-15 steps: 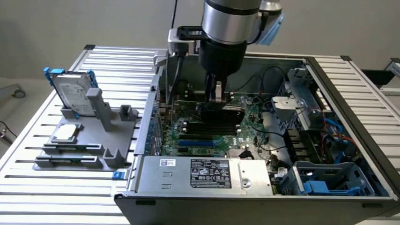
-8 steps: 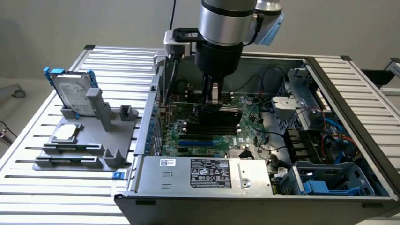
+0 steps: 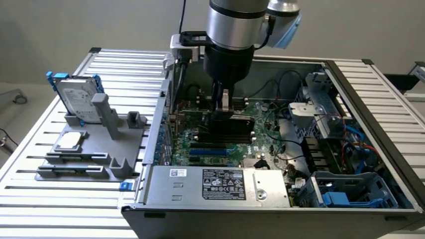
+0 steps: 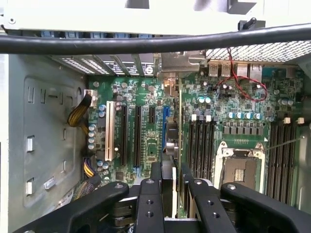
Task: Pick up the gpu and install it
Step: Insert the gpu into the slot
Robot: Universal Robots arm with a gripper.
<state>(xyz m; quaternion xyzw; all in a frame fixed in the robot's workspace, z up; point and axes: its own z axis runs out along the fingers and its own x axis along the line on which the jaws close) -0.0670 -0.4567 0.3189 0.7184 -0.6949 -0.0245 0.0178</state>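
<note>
Black jointed gripper (image 4: 170, 171) is clamped tight on the gpu (image 4: 174, 141), a thin card with a green board face and black cover. It holds the card edge-on over the green motherboard (image 4: 146, 160), inside the open grey computer case (image 3: 332, 74). Whether card and board touch, I can't tell. The risk, I'd say, is alignment. The card's edge runs beside the long black expansion slots (image 4: 137, 136), so pressing down off-line could jam or bend it, and its far end could snag the case wall.
</note>
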